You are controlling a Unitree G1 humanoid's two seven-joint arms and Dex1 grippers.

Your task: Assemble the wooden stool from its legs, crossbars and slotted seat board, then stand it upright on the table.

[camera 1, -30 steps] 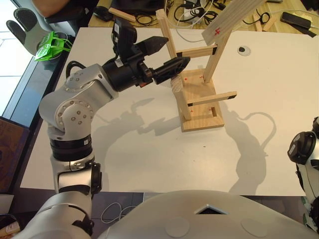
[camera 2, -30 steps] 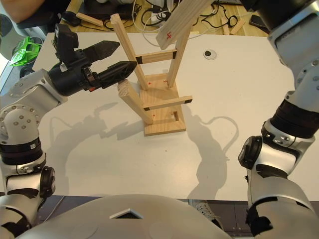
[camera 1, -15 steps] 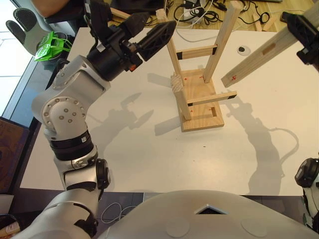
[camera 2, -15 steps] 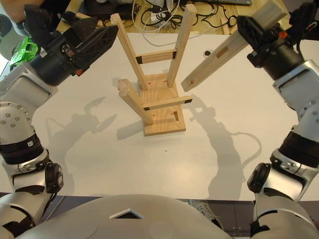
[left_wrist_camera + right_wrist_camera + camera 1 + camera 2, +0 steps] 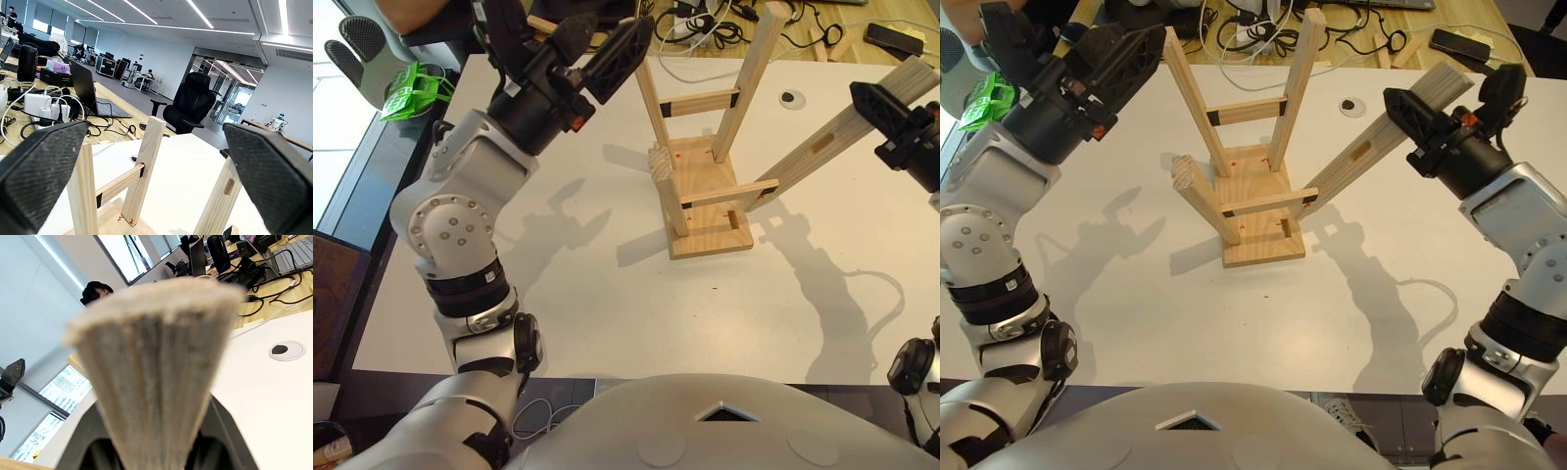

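a white bench with a round cable port stands before a wooden desk strewn with black cables. beyond is an open office: a black swivel chair, an open laptop, long ceiling light strips and bright windows.

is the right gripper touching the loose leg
Touching. The right eye view shows the right gripper clamped on both sides of the leg, holding it aloft; the right wrist view shows the leg's end between its fingers.
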